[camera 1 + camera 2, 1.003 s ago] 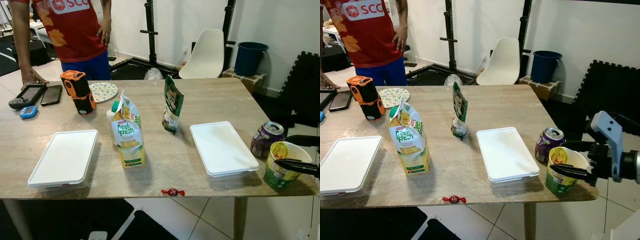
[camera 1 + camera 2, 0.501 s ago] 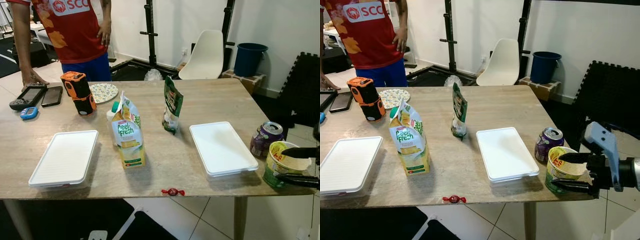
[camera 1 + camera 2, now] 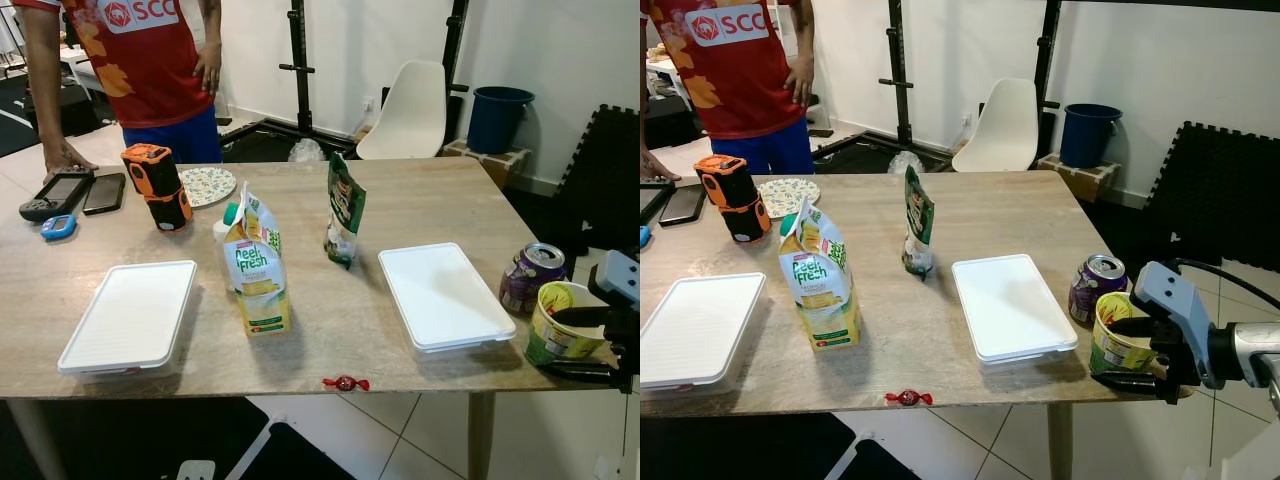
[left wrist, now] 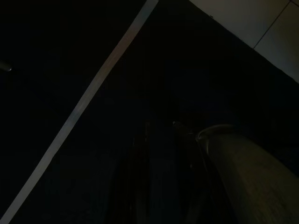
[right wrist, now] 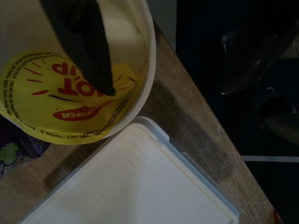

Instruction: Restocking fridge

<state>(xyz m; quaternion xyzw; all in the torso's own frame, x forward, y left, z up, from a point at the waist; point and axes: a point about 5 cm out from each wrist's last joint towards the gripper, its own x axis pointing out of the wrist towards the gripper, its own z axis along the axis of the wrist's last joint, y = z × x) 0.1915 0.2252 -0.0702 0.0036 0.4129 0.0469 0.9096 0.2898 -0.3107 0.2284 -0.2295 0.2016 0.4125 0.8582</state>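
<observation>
The right claw (image 3: 1127, 353) is at the table's (image 3: 420, 200) front right corner, at the cup (image 3: 1120, 335). Its 2 black fingers (image 5: 91, 51) are spread apart: 1 reaches over the rim into the cup's mouth, the other lies low outside the cup near its base, at the table edge. They bracket the cup's wall; whether they press it cannot be told. The cup stands upright, its yellow foil lid (image 5: 65, 112) peeled partly back. Just behind it stands a purple can (image 3: 530, 277), touching or nearly so.

Left of the cup lies a white lidded box (image 3: 445, 295), flat on the table. Farther left stand a green pouch (image 3: 345, 212) and a yellow-green carton (image 3: 255, 270), both upright, with a small white bottle (image 3: 224, 228) just behind the carton. A 2nd white box (image 3: 130, 315) lies near the front left. A red wrapped candy (image 3: 345, 383) sits at the front edge.

At the far left are an orange-and-black device (image 3: 157, 184), a patterned plate (image 3: 207, 183), a phone (image 3: 104, 190) and a game controller (image 3: 52, 192). A person (image 3: 140, 70) in a red shirt stands behind, 1 hand (image 3: 66, 155) on the table.

The left wrist view is too dark to tell the left claw's state.
</observation>
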